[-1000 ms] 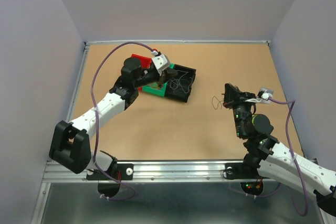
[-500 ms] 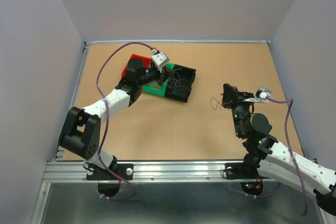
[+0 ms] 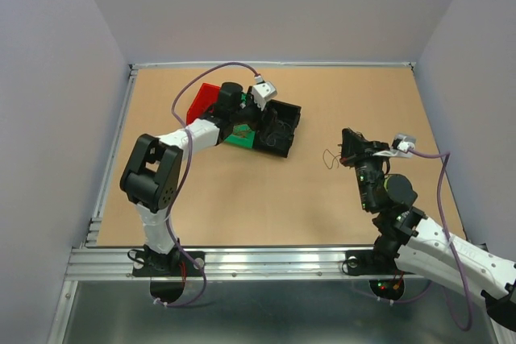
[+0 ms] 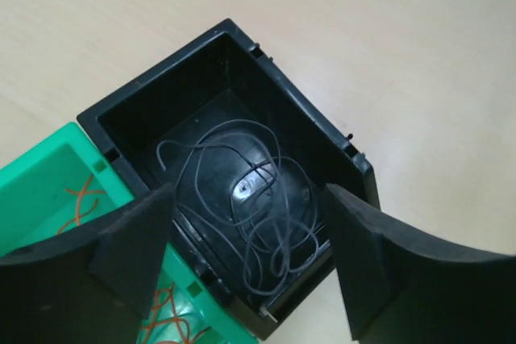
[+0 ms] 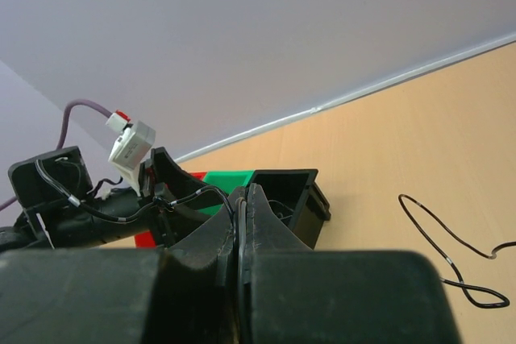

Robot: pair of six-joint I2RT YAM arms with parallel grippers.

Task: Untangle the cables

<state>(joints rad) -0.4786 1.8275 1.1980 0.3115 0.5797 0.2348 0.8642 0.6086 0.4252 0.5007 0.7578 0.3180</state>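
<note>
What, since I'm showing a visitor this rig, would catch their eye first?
The left gripper, open above the black bin toward the far side of the table, with a dark wire tangle inside and orange wires in the green bin alongside. On the right, the shut right gripper has a thin dark wire loop by its tip.

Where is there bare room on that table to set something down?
Bare: the table's far right corner past the black box, and the near middle between the arms. Crowded: far left, where the left gripper hangs over that box, beside a green box and red box. A wire curls by the right gripper.
</note>
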